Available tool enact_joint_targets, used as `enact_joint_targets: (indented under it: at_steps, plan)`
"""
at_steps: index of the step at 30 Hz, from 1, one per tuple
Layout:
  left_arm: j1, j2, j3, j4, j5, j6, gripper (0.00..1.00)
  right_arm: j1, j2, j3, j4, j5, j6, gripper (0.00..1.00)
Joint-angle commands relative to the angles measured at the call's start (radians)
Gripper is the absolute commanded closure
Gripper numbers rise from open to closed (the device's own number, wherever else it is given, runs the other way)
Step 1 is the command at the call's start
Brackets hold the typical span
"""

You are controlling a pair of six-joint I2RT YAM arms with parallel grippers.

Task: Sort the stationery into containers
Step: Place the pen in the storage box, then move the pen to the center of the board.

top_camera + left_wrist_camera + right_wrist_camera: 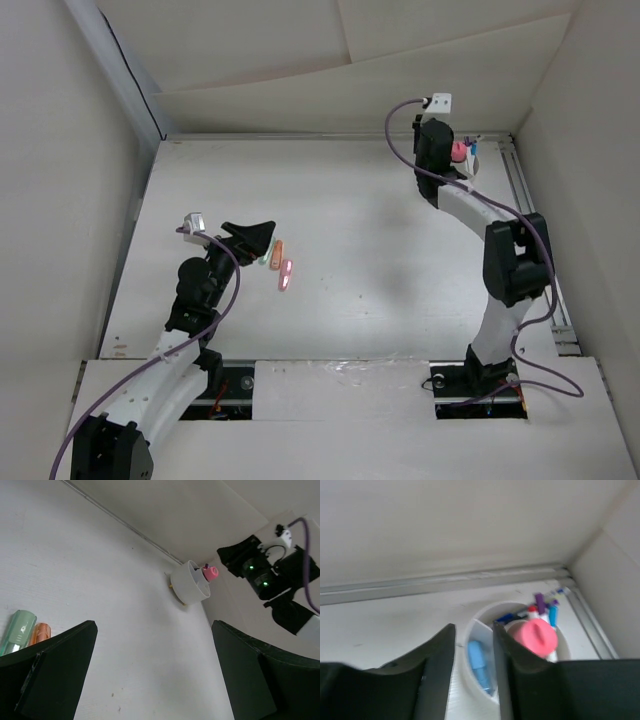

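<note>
Left gripper [154, 630]: jaws spread wide; nothing between them; poised high over the table [380, 260] at its left side
Green highlighter [17, 630]: lies flat just outside the left finger in the wrist view; partly hidden under the gripper from above
Orange highlighter [277, 252]: flat, side by side with the green one; whether the two touch cannot be told; long axis runs roughly near-to-far
Pink highlighter [286, 275]: flat, just to the right of and nearer than the orange one; same lie
Deciding relation: all three loose highlighters sit beside the left jaws, not between them; the left arm is much the nearer; judged, it must shift sideways over one barrel and close across the short axis
Right gripper [473, 630]: jaws partly apart; nothing seen held; directly above the cup rim at the far right corner
White divided cup [187, 587]: upright, close to the corner rails
Blue highlighter [479, 664]: inside the left compartment, seen through the gap between the jaws
Pink-capped bottle [536, 636]: standing in the right compartment
Pens [546, 609]: upright behind the bottle; count unclear through blur
Progress, judged: three highlighters left to sort
</note>
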Motion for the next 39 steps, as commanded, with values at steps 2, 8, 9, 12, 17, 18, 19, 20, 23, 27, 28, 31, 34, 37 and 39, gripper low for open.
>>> enact_joint_targets:
  at_steps: [2, 8, 9, 12, 17, 18, 19, 20, 23, 27, 28, 31, 34, 37, 39]
  plan:
    - [-0.001, -0.013, 0.013, 0.002, -0.019, 0.019, 0.00, 0.059, -0.103, -0.013, -0.103, -0.283, 0.139, 0.72]
    - [-0.001, -0.004, 0.036, -0.045, -0.048, 0.028, 0.00, 0.234, -0.111, -0.110, -0.177, -0.515, 0.257, 1.00]
    - [-0.001, -0.013, 0.036, -0.045, -0.062, 0.028, 0.00, 0.266, -0.097, -0.110, -0.226, -0.515, 0.257, 1.00]
    - [-0.001, -0.013, 0.046, -0.081, -0.101, 0.028, 0.00, 0.378, -0.072, -0.099, -0.289, -0.575, 0.257, 1.00]
    - [-0.001, -0.035, 0.056, -0.134, -0.157, 0.028, 0.00, 0.490, -0.072, -0.134, -0.340, -0.603, 0.317, 0.80]
    - [-0.001, -0.035, 0.065, -0.149, -0.178, 0.028, 0.00, 0.516, -0.072, -0.134, -0.340, -0.622, 0.326, 0.73]
    - [-0.001, -0.035, 0.065, -0.158, -0.187, 0.028, 0.00, 0.529, -0.072, -0.143, -0.350, -0.623, 0.327, 0.66]
    - [-0.001, -0.035, 0.065, -0.173, -0.188, 0.028, 0.00, 0.541, -0.061, -0.144, -0.361, -0.612, 0.351, 0.55]
    - [-0.001, -0.044, 0.077, -0.201, -0.207, 0.028, 0.00, 0.572, -0.042, -0.119, -0.410, -0.600, 0.379, 0.40]
    - [-0.001, -0.056, 0.077, -0.212, -0.217, 0.019, 0.00, 0.610, 0.007, -0.098, -0.429, -0.632, 0.406, 0.35]
    - [-0.001, -0.056, 0.077, -0.212, -0.217, 0.019, 0.00, 0.625, 0.017, -0.097, -0.429, -0.632, 0.420, 0.35]
    - [-0.001, -0.081, 0.077, -0.221, -0.226, 0.019, 0.00, 0.636, 0.066, -0.079, -0.429, -0.632, 0.446, 0.35]
    - [-0.001, -0.102, 0.077, -0.221, -0.226, 0.010, 0.00, 0.645, 0.100, -0.058, -0.429, -0.642, 0.455, 0.35]
    - [-0.001, -0.111, 0.068, -0.221, -0.226, 0.010, 0.00, 0.664, 0.109, -0.033, -0.429, -0.643, 0.455, 0.35]
    - [-0.001, -0.111, 0.068, -0.221, -0.226, 0.010, 0.00, 0.664, 0.120, -0.033, -0.429, -0.652, 0.455, 0.35]
